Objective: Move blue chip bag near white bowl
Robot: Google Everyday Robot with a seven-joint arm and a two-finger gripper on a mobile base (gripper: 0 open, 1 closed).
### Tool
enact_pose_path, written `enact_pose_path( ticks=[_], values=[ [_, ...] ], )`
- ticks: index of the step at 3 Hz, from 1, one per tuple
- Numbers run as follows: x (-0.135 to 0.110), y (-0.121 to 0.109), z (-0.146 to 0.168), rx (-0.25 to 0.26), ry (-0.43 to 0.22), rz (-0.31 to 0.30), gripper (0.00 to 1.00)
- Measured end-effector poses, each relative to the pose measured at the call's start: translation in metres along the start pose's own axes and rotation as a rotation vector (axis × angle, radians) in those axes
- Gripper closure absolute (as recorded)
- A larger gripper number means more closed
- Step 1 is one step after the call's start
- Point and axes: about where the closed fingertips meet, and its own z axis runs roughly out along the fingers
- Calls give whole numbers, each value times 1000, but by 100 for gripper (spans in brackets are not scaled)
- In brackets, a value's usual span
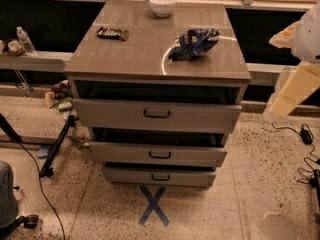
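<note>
Speckled terrazzo flooring, marked with a blue tape cross (153, 205), surrounds a grey drawer cabinet (125, 64) seen from above and in front. Its flat top serves as the work surface.

Single camera view: the white bowl (162, 4) sits at the far edge of the top, near the middle, with nothing visible inside it. The blue chip bag (192, 43), crumpled and shiny, lies on the right half of the top, closer to the front and well apart from the bowl, so the move has not yet been made. A flat dark packet (113, 33) lies on the left side, clear of both. Three drawers below each stand slightly pulled out; their insides are in shadow and their contents cannot be seen. A water bottle (25, 40) stands on a ledge at far left.

The gripper (292, 91) appears as a pale blurred shape at the right edge, off the cabinet and higher than the bag, likely waiting to approach. It is released.
</note>
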Motion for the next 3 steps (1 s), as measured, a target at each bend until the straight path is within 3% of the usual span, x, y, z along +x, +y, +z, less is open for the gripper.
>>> enact_pose_path(
  ticks=[1, 2, 3],
  values=[
    [-16, -23, 24, -19, -175, 44, 0],
    [-29, -52, 53, -12, -320, 130, 0],
    [-41, -86, 69, 57, -391, 195, 0]
  ],
)
